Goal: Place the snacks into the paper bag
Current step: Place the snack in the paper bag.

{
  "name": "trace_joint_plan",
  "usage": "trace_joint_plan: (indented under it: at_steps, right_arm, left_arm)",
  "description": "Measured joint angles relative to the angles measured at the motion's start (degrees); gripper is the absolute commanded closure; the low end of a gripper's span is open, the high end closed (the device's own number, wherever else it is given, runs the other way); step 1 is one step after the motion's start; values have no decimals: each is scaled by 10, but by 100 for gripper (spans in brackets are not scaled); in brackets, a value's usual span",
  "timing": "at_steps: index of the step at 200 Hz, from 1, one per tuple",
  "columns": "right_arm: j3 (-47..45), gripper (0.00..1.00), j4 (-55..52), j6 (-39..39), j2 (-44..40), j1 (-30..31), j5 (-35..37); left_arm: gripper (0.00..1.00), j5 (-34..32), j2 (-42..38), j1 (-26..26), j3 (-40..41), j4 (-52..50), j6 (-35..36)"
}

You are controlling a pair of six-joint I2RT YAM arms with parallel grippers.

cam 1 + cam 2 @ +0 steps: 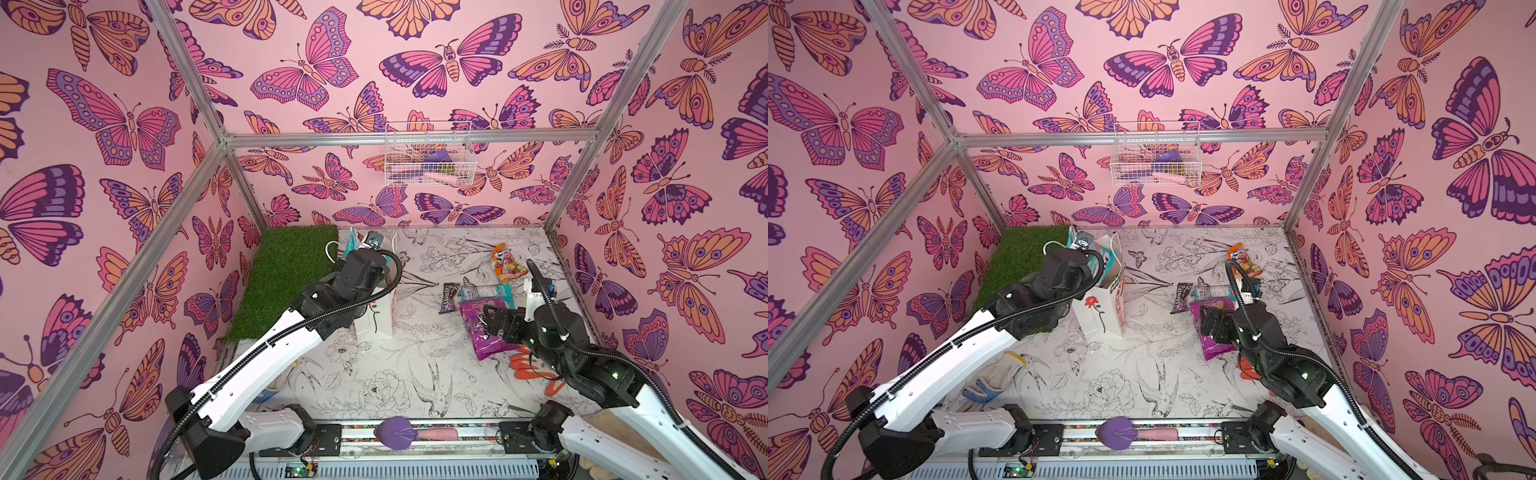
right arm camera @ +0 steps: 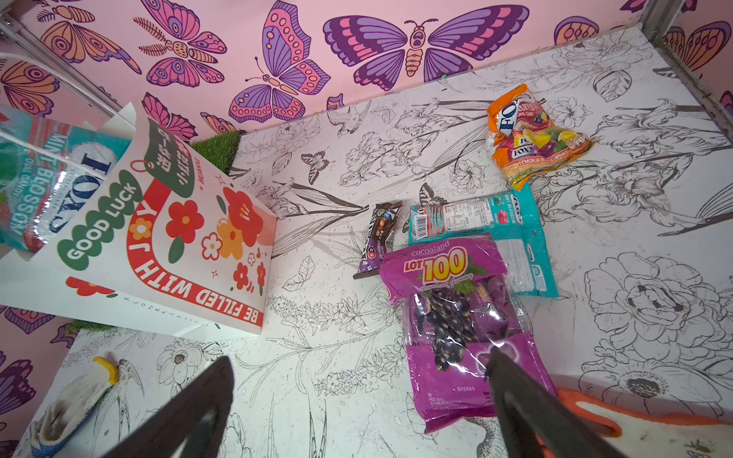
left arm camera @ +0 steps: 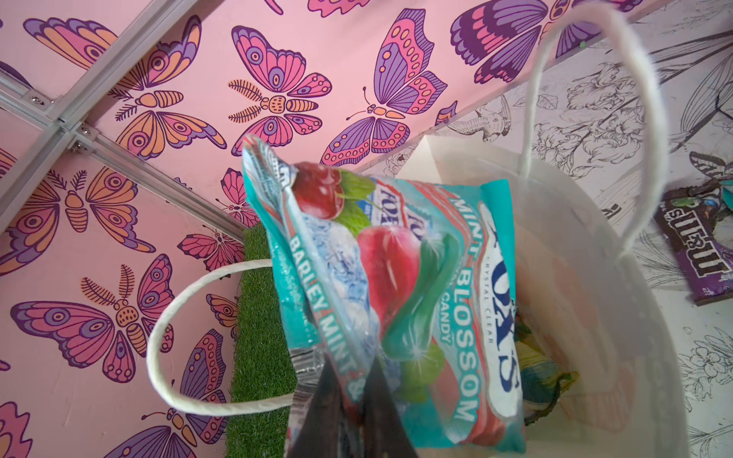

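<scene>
4 snacks point(image 2: 456, 317) lie on the table point(image 2: 317, 376) by the empty, wide-open right gripper point(image 2: 361, 359), while the left gripper point(image 3: 353, 380) pinches a teal packet point(image 3: 396, 277) over the bag point(image 3: 595, 277).

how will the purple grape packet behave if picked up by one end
The purple grape packet looks floppy: its film is creased and would likely sag from a pinched end. The glossy, reflective wrapper may be slippery. It lies flat, so rolling seems unlikely.

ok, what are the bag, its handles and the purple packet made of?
Bag: matte white paper, printed, crisp folds. Handles: twisted white cord, probably paper. Purple packet: glossy plastic film, glare streaks, clear window showing contents.
</scene>
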State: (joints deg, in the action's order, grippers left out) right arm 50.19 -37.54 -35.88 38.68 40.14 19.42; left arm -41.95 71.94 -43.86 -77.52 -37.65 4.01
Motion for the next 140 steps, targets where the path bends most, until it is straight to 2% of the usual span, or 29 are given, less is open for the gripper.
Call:
trace_joint_plan:
  at_steps: [23, 43, 140]
  right_arm:
    - [0, 0, 0, -1, 0, 0, 0]
    - [0, 0, 0, -1, 0, 0, 0]
    - [-7, 0, 0, -1, -2, 0, 0]
  left_arm:
    - [62, -7, 6, -14, -7, 0, 8]
    - [49, -14, 6, -23, -22, 2, 12]
    - [48, -29, 4, -52, -40, 6, 18]
